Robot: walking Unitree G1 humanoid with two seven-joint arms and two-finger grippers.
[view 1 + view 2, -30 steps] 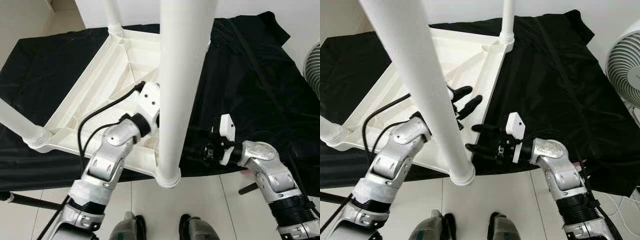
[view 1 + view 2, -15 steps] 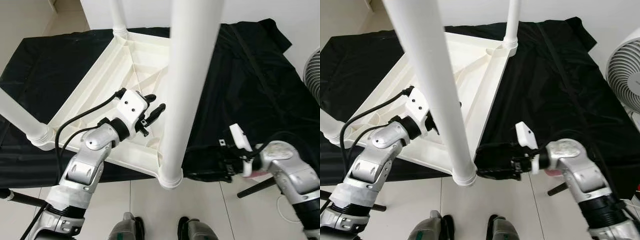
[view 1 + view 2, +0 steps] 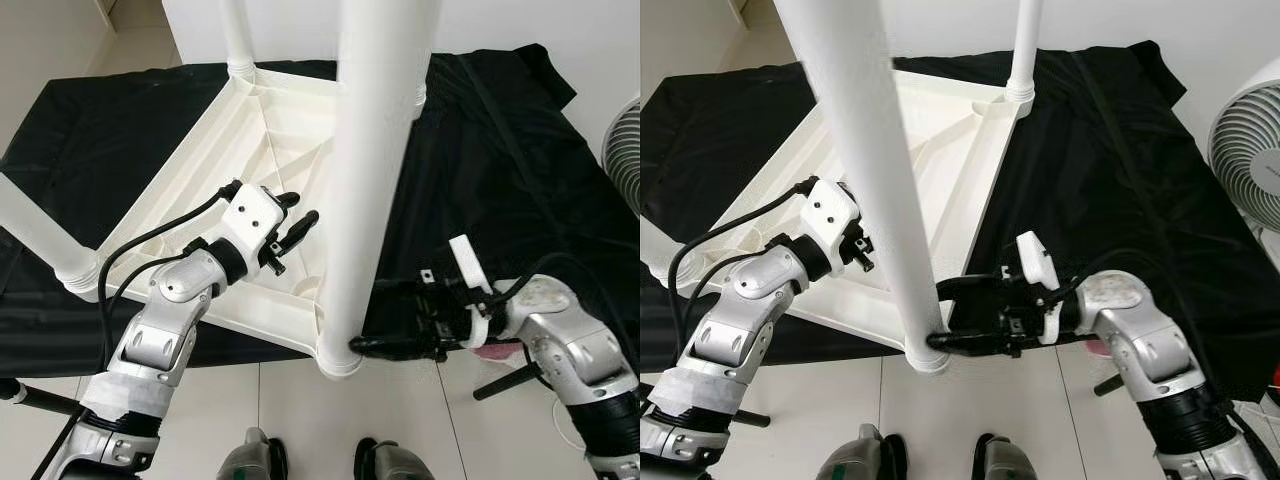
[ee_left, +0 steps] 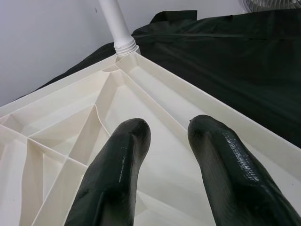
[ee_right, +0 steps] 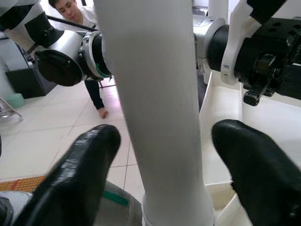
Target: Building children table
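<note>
Lying upside down on a black cloth (image 3: 100,130), the white plastic children's table (image 3: 250,130) shows its ribbed underside, with white legs rising from its corners. The nearest leg (image 3: 865,170) stands in the socket at the table's near corner, at the cloth's front edge above the tiled floor (image 3: 300,400). The right gripper (image 3: 940,312) reaches in from the right, its two black fingers (image 5: 80,174) spread apart on either side of this leg close to its base, not visibly pressing it. The left gripper (image 3: 297,213) hovers over the ribbed underside just left of that leg, fingers parted and holding nothing. A white fan (image 3: 1250,140) stands beyond the cloth's right edge.
</note>
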